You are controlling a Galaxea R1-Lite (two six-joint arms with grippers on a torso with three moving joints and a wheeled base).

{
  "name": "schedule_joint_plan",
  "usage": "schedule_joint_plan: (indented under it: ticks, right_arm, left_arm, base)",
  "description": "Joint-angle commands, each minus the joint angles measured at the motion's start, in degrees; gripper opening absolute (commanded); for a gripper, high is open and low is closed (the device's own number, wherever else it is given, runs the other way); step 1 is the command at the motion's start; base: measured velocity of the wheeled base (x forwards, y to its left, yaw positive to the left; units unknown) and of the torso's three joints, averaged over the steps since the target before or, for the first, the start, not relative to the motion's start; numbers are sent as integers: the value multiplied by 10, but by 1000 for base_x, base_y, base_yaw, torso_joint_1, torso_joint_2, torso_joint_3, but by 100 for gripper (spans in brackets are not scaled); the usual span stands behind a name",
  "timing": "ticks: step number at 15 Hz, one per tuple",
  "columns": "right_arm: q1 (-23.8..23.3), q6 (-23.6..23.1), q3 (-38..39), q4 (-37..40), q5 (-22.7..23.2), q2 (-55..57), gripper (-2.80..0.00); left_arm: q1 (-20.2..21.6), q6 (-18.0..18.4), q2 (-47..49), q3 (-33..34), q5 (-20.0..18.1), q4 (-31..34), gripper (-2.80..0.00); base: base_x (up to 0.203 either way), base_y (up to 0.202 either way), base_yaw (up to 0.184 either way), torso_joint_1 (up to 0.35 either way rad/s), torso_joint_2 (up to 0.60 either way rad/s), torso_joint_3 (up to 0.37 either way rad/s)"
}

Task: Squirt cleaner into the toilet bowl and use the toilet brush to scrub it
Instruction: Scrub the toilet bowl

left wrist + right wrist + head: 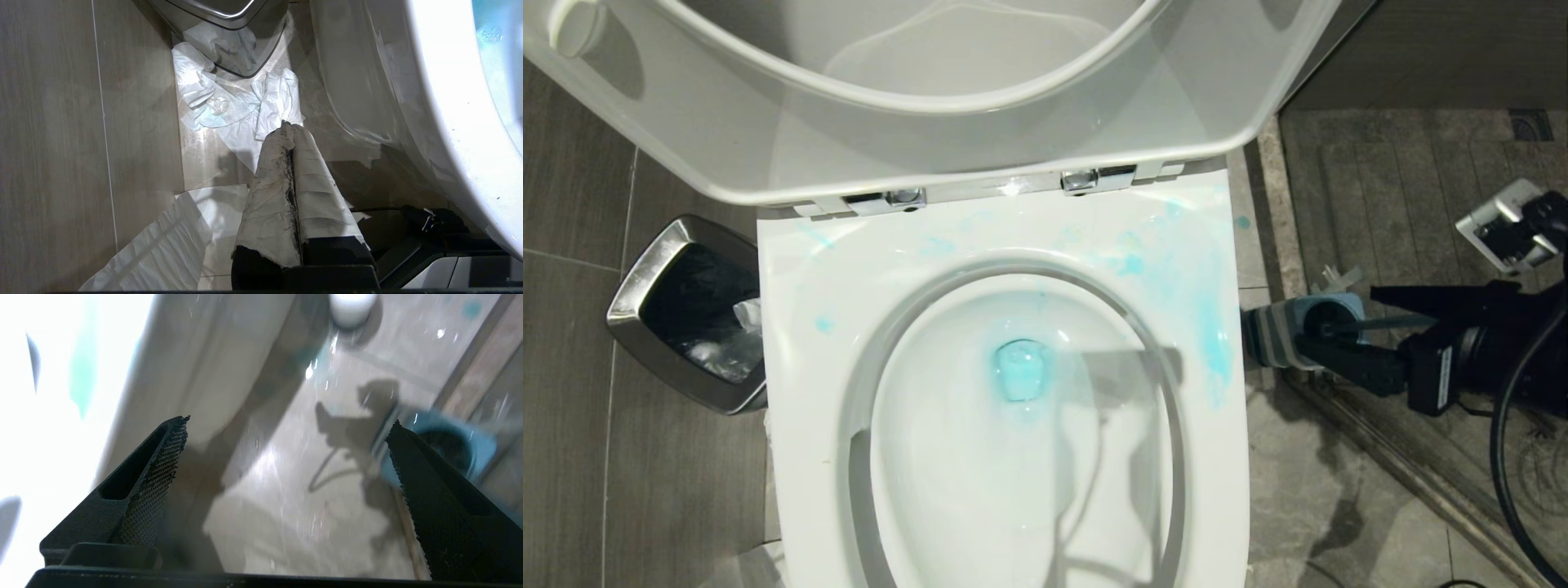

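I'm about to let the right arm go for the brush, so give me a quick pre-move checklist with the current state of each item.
1. Cleaner in the bowl: ok, blue liquid pools at the drain.
2. Lid up: ok.
3. Right gripper open: ok, jaws wide, nothing held.
4. Right gripper at the holder: not yet, it's outside the jaws, beyond the right finger.
5. Brush in the holder: unclear, no handle between the jaws.
6. Left gripper out of the way: ok, shut, low by the bin.
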Motion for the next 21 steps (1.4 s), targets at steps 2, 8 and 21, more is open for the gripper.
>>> schedule_joint_plan:
  ticks: [2, 8, 21]
  right_arm:
    - [-54, -43, 97, 8, 8, -61, 0]
    - [-169, -104, 263, -158, 8, -98, 0]
    - [-303, -115, 397, -518, 6, 78, 0]
  left_arm:
    - [0, 0, 0, 0, 0, 0, -280]
    - [0, 0, 0, 0, 0, 0, -280]
    - [0, 0, 0, 0, 0, 0, -280]
  base:
    - [0, 0, 0, 0, 0, 0]
    - [0, 0, 0, 0, 0, 0]
    - [0, 0, 0, 0, 0, 0]
